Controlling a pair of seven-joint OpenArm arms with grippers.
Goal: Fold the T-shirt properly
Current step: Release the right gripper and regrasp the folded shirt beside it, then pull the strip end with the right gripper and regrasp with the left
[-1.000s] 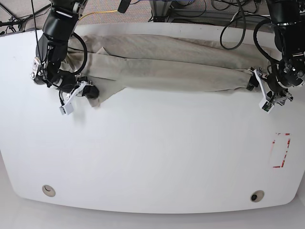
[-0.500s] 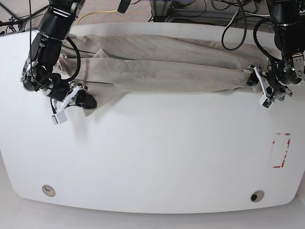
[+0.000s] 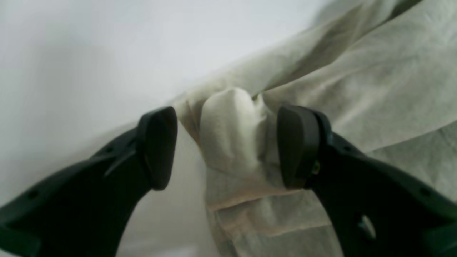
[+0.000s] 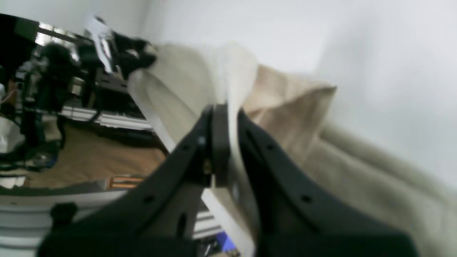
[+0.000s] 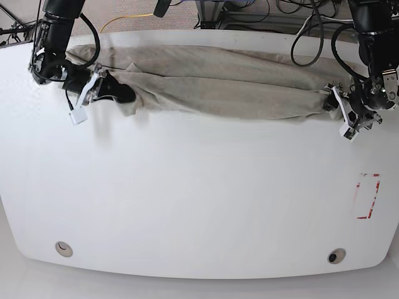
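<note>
Worktop [image 5: 199, 205] surface is lying bare and white along the near edge, with two small round fittings [image 5: 63, 248] sitting near its near corners and a red-outlined rectangle mark [image 5: 366, 196] showing close to the edge on the left arm's side.

Farther back, the T-shirt [image 5: 218, 81] is lying as a long bunched band along the far edge of the worktop, running almost from one far corner to the other, with lengthwise creases and folds.

At the end of the band on the left arm's side, the left tool [image 5: 341, 107] is sitting at the cloth's tip. In the left wrist view its dark fingers [image 3: 157, 146] are standing wide apart, and a gathered lump of the T-shirt [image 3: 232, 132] is lying between them; one pad is touching the cloth, the other is standing clear of it, so the fabric is not being pinched.

At the opposite end, near the other far corner, the right tool [image 5: 115, 92] is pressing its fingers together on a fold of the T-shirt [image 4: 228, 92]. In the right wrist view the pads [image 4: 218, 142] are meeting with a thin layer of cloth caught between them, and the fabric is rising out of the grip and draping away along the band toward the left arm's end.

Beyond the worktop's far edge, cables [image 5: 299, 18] and floor are showing.
</note>
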